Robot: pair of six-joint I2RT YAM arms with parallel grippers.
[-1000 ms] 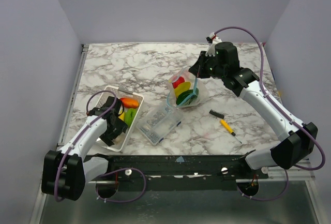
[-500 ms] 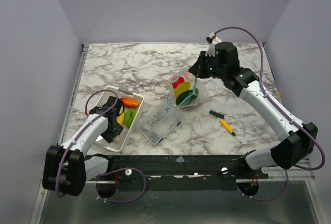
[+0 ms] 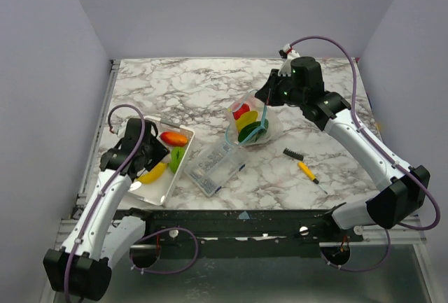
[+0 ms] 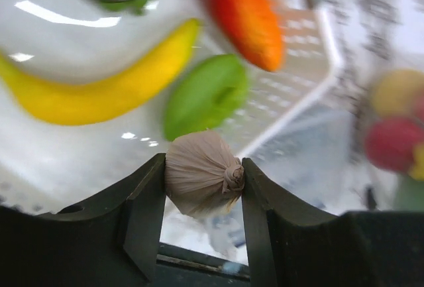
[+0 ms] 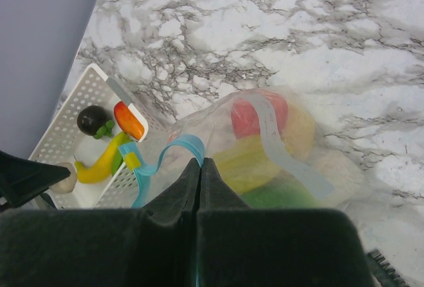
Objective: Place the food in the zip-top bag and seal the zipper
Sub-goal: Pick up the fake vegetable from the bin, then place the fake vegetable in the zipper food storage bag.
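My left gripper (image 3: 143,151) is shut on a small beige bulb-shaped toy food (image 4: 201,181) and holds it above the white tray (image 3: 162,191). In the tray lie a banana (image 4: 99,88), a green piece (image 4: 205,95), an orange-red piece (image 4: 242,12) and a dark piece (image 5: 91,120). My right gripper (image 5: 200,168) is shut on the mouth edge of the clear zip-top bag (image 3: 253,124), right at the light blue zipper strip (image 5: 179,144), and holds the mouth up. Red (image 5: 248,118), yellow (image 5: 245,164) and green (image 5: 278,194) pieces are inside the bag.
A clear rigid box (image 3: 217,166) lies between the tray and the bag. A small black brush and a yellow-handled screwdriver lie to the right of the box. The tray sits near the table's left edge (image 3: 98,142).
My left arm has swung up and back from the tray's near right corner with the beige piece, uncovering the banana. The right arm and the bag have not moved.
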